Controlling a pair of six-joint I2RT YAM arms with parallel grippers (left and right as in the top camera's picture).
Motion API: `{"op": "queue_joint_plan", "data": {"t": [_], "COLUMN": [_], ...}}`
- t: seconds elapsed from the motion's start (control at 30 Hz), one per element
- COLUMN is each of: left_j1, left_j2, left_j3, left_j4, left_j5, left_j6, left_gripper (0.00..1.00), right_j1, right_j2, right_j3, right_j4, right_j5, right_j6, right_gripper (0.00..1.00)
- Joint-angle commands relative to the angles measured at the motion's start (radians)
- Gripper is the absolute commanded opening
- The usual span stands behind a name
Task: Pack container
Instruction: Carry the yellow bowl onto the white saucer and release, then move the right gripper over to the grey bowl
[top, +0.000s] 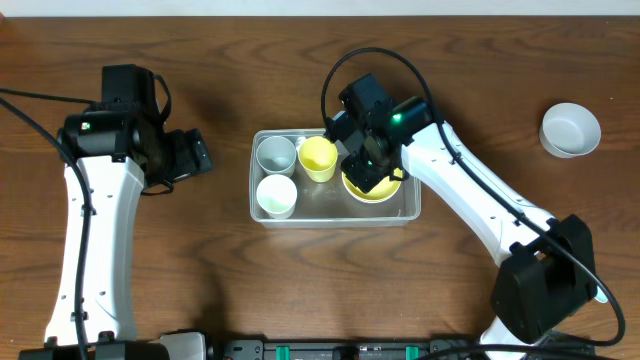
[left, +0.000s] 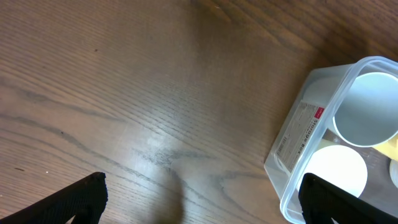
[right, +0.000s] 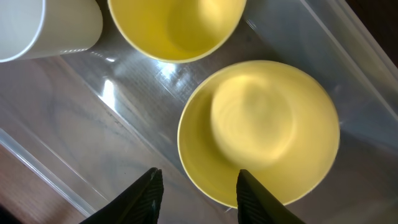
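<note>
The clear container (top: 330, 221) sits mid-table. It holds a grey cup (top: 276, 153), a yellow cup (top: 318, 158), a white cup (top: 277, 195) and a yellow bowl (top: 385, 190). My right gripper (top: 366, 170) is over the container, just above the bowl. In the right wrist view its fingers (right: 199, 193) are open and above the rim of the yellow bowl (right: 258, 130), which rests on the container floor (right: 74, 118) beside the yellow cup (right: 177, 28). My left gripper (top: 192, 155) is open and empty over bare table, left of the container (left: 292, 162).
A small white bowl (top: 570, 130) stands alone at the far right of the wooden table. The left wrist view shows the grey cup (left: 367, 109) and the white cup (left: 336, 171) in the container's near corner.
</note>
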Motion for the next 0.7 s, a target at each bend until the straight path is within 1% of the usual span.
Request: {"op": "queue_joint_plan", "data": {"t": [0.0,0.07,0.1,0.13,0.2,0.23,0.27,0.3,0.33,0.37,0.47,0.5,0.6,0.67], "left_j1": [0.005,0.005,0.005,0.005,0.005,0.005,0.005,0.005,0.005,0.005,0.005,0.005,0.005,0.005], "left_j2": [0.002,0.002,0.002,0.002,0.002,0.002,0.002,0.002,0.002,0.002,0.002,0.002,0.002,0.002], "left_j3": [-0.009,-0.009,-0.009,-0.009,-0.009,-0.009,-0.009,-0.009,-0.009,-0.009,-0.009,-0.009,-0.009,-0.009], "left_j4": [-0.003,-0.004,-0.004,-0.004,-0.003,-0.003,-0.003,-0.003,-0.003,-0.003,-0.004,-0.004,-0.007,-0.007], "left_j5": [-0.002,-0.002,-0.002,-0.002,-0.002,-0.002,-0.002,-0.002,-0.002,-0.002,-0.002,-0.002,-0.002,-0.002], "left_j6": [-0.009,-0.009,-0.009,-0.009,-0.009,-0.009,-0.009,-0.009,-0.009,-0.009,-0.009,-0.009,-0.009,-0.009], "left_gripper": [0.98,0.98,0.98,0.98,0.98,0.98,0.98,0.98,0.98,0.98,0.98,0.98,0.98,0.98], "right_j1": [0.011,0.011,0.011,0.01,0.005,-0.001,-0.013,-0.032,-0.054,-0.092,-0.225,-0.275,-0.463,-0.595], "right_j2": [0.006,0.005,0.002,-0.001,-0.023,-0.038,-0.058,-0.078,-0.095,-0.116,-0.147,-0.149,-0.146,-0.135], "right_j3": [-0.006,-0.006,-0.002,0.005,0.037,0.057,0.085,0.117,0.147,0.187,0.28,0.305,0.348,0.348], "right_j4": [0.007,0.025,0.036,0.043,0.046,0.041,0.033,0.025,0.018,0.011,-0.019,-0.029,-0.035,-0.027], "right_j5": [-0.003,-0.003,0.016,0.051,0.188,0.243,0.294,0.327,0.335,0.33,0.309,0.296,0.16,0.107], "right_j6": [0.0,0.006,0.035,0.07,0.172,0.216,0.256,0.279,0.285,0.285,0.285,0.28,0.176,0.13], "right_gripper": [0.38,0.36,0.35,0.36,0.4,0.47,0.6,0.7,0.75,0.78,0.83,0.87,0.91,0.91]}}
